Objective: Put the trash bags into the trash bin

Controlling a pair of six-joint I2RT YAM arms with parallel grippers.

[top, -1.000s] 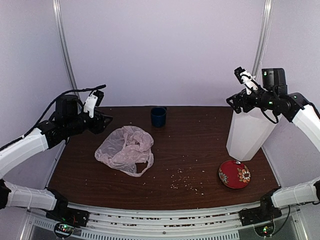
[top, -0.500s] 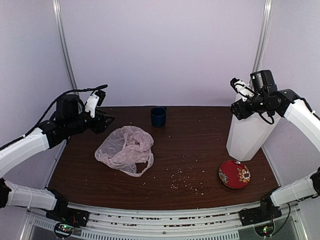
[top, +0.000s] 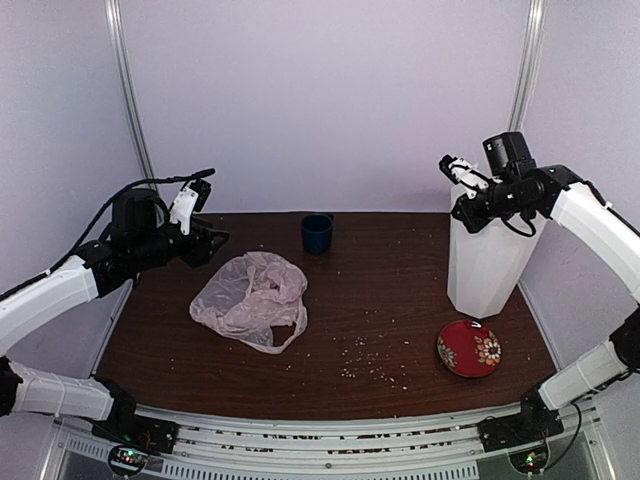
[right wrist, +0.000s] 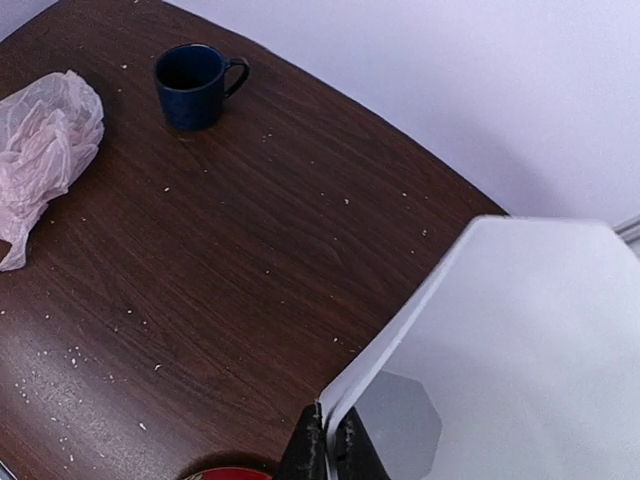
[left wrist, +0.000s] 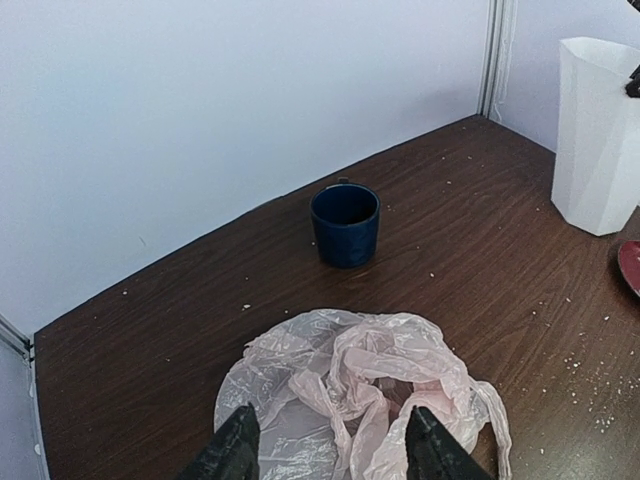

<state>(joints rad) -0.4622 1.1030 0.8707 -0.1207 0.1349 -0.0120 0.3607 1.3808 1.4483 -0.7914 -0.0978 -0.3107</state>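
Dark wood-grain table (top: 400,280) flecked with pale crumbs, boxed in by plain pale walls (top: 330,100). Left of centre, crumpled pink trash bag (top: 250,300) on the wood, below the left gripper (left wrist: 330,450), fingers half open. At the right edge, upright trash bin (top: 485,265), rim pinched by the right gripper's (right wrist: 325,445) closed fingers; blue cup (top: 317,233) at the back.
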